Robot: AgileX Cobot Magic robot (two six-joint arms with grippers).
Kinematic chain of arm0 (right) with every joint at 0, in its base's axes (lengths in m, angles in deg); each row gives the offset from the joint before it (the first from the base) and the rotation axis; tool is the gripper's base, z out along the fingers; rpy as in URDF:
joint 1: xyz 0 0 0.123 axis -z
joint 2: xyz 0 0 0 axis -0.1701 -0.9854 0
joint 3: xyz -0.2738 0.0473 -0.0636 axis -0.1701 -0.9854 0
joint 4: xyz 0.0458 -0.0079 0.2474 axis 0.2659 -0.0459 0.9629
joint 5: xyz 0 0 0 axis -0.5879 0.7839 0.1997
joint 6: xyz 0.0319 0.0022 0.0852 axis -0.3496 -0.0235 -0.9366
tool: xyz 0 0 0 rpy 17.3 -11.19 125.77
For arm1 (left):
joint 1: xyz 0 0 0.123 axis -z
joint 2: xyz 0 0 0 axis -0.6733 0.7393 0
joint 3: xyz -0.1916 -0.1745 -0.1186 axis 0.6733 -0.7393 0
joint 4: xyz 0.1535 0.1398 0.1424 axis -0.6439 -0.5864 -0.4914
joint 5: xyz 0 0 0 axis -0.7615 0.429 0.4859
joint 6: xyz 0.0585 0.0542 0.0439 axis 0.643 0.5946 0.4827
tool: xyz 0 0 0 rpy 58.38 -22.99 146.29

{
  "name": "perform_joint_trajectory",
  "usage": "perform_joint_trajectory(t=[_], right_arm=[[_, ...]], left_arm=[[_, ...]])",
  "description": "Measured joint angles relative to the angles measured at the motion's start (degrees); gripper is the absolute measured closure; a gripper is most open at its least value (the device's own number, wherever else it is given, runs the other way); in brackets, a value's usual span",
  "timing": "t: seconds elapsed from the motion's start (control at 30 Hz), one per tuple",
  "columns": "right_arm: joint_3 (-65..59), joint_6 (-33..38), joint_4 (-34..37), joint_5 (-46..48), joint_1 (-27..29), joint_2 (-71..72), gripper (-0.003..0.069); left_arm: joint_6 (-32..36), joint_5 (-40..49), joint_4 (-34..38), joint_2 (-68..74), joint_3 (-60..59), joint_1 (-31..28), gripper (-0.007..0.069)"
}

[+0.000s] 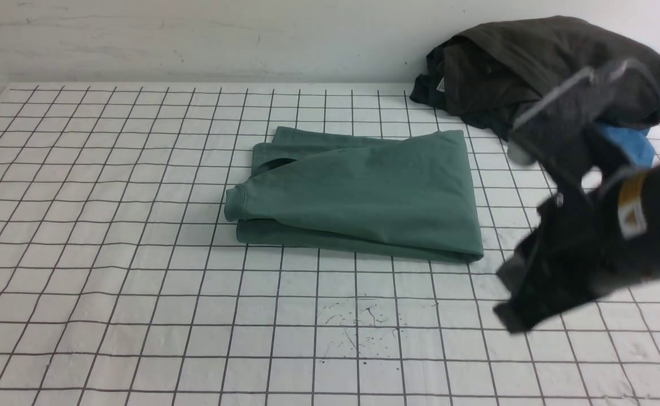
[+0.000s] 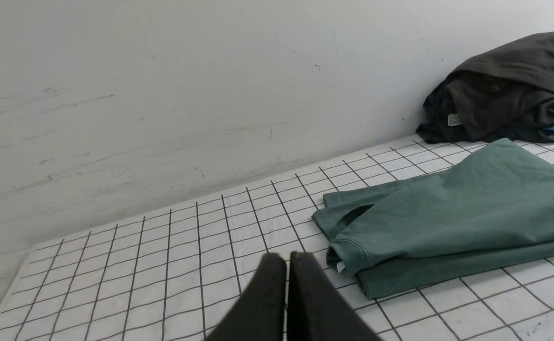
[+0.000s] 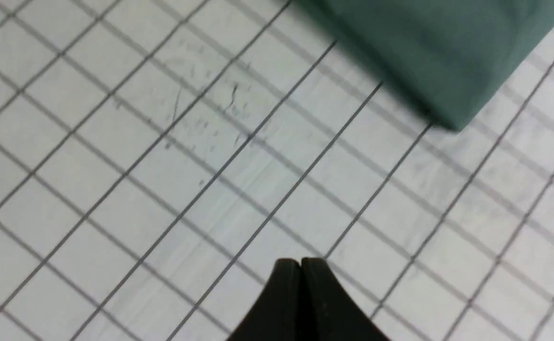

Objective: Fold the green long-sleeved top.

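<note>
Gridded white table (image 1: 110,282) is carrying the folded green long-sleeved top (image 1: 364,192) at its centre, while the left hand (image 2: 286,258) and right hand (image 3: 300,263) are hovering closed, gripping nothing.

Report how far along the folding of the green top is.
Done, by the look of it: the green top lies as a compact folded rectangle on the gridded table, one cuff on top. In hand: nothing. The left gripper and right gripper are both shut, empty and off the cloth. Left: possibly nothing but pulling the arms away.
</note>
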Motion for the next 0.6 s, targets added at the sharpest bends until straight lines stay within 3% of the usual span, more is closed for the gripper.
perform_joint_trajectory(t=[0.13,0.3,0.47,0.6], right_arm=[[-9.44,4.94,7.95,-7.87,0.00,2.57,0.0673],[-12.90,12.96,18.09,-8.15,0.00,6.42,0.0673],[-13.01,13.90,27.47,-6.08,0.00,7.17,0.0673],[-13.01,14.33,29.45,-5.79,0.00,7.17,0.0673]], left_arm=[[0.00,0.00,0.05,0.00,0.00,0.00,0.0631],[0.00,0.00,0.05,0.00,0.00,0.00,0.0631],[0.00,0.00,0.09,0.00,0.00,0.00,0.0631],[0.00,0.00,0.12,0.00,0.00,0.00,0.0631]])
